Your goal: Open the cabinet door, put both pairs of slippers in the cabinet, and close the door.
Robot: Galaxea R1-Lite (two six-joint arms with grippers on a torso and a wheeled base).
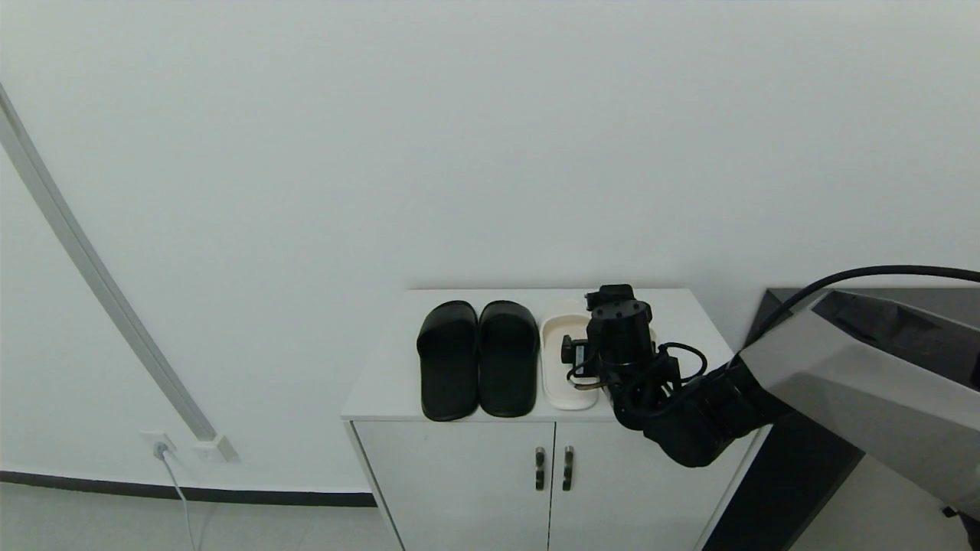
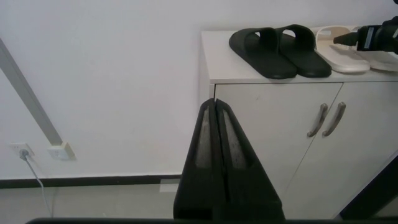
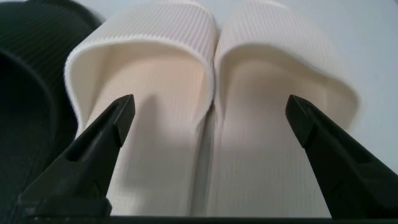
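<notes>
- Right arm (image 1: 766, 383) comes in from the robot's right and crosses above the cabinet's right front corner; its wrist hangs over the cabinet top, pointing toward the wall
- Right gripper (image 3: 210, 106) is spread wide; one finger lies over each of the cream slippers (image 1: 563, 383), level with their toe straps; the fingers grasp nothing, and whether they touch the straps cannot be told
- Left gripper (image 2: 215, 104) is clenched, its two fingers pressed flat together with nothing between them; it sits low, off the cabinet's left front corner and above the top, aimed at that corner
- Cabinet (image 1: 383, 394) stands against the white wall; both doors are closed, with the two handles (image 1: 553, 468) upright and side by side at the centre seam
- Black slippers (image 1: 478, 360) lie as a pair on the cabinet top, left of the middle, touching each other, heels at the front edge
- The cream pair lies just right of the black pair on the same top, the two close together; the right wrist hides much of it in the head view
- A wall socket (image 1: 159, 446) with a cable plugged in sits low on the wall, left of the cabinet; a grey strip (image 1: 92, 268) runs slantwise down the wall to it
</notes>
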